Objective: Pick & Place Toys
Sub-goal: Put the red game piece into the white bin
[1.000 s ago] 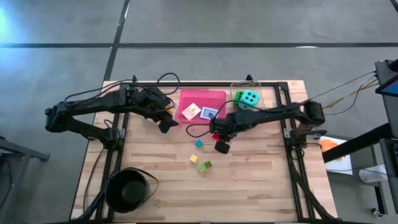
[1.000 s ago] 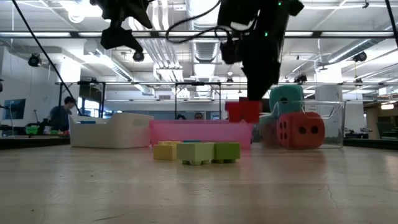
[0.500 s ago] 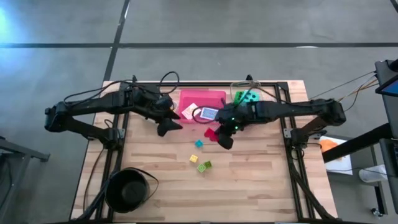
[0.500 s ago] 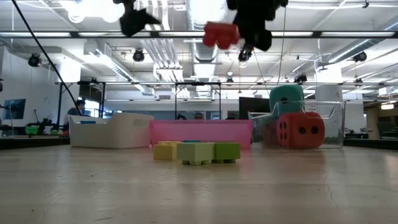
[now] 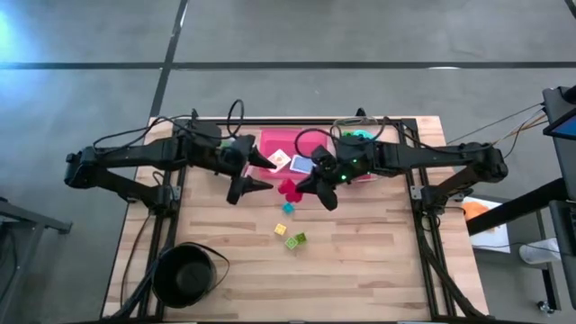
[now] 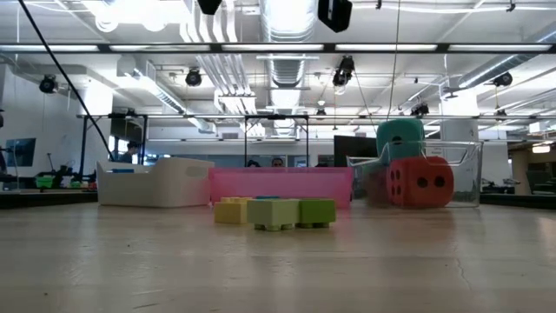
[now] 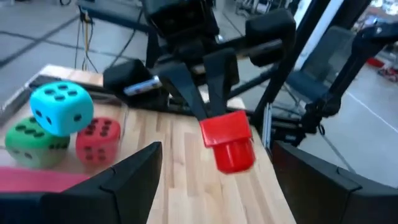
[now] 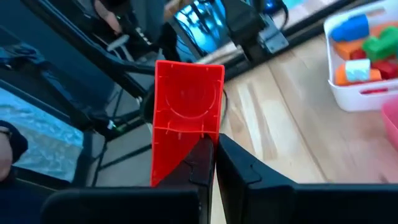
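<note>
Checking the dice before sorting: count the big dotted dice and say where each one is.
3, clustered in the clear tray at the table's far right: the teal die on top, the green die and red die beneath, side by side. None appears hidden.

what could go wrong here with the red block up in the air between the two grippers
The right gripper pinches only one edge of the red block, so it could slip and drop onto the table near the small blocks.

The open left gripper sits close to the block; a misjudged approach could knock it loose or bump the right fingers.
</note>
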`<state>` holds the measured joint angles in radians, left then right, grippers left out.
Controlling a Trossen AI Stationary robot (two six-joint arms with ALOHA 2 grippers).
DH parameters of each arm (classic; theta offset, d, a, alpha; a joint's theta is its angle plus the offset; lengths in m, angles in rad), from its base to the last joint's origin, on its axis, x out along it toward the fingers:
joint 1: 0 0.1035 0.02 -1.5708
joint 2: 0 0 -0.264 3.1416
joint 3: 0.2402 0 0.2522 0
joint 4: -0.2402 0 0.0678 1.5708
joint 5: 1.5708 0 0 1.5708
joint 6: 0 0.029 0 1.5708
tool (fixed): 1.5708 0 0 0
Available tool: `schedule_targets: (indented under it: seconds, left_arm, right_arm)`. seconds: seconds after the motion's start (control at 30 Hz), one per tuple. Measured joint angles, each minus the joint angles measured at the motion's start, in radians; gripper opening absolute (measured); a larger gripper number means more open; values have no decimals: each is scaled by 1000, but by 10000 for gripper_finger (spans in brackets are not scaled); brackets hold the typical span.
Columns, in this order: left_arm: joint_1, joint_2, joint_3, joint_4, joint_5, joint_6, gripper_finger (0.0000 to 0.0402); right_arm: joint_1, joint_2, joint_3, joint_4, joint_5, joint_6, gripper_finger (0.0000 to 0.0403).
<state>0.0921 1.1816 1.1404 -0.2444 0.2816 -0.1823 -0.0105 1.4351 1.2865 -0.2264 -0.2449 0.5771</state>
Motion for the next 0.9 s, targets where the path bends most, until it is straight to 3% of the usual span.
schedule_targets:
  seconds: [0.23, 0.4, 0.9]
  left_arm:
    - [-3, 26, 0, 53, 1, -94, 302]
    - [-9, 80, 1, 127, 78, -163, 302]
    - [-8, 174, 13, 195, 184, -371, 296]
  right_arm:
    - [0, 3, 0, 65, 0, 0, 8]
    - [-3, 6, 0, 88, 0, -4, 8]
    - [-4, 7, 0, 89, 9, -15, 8]
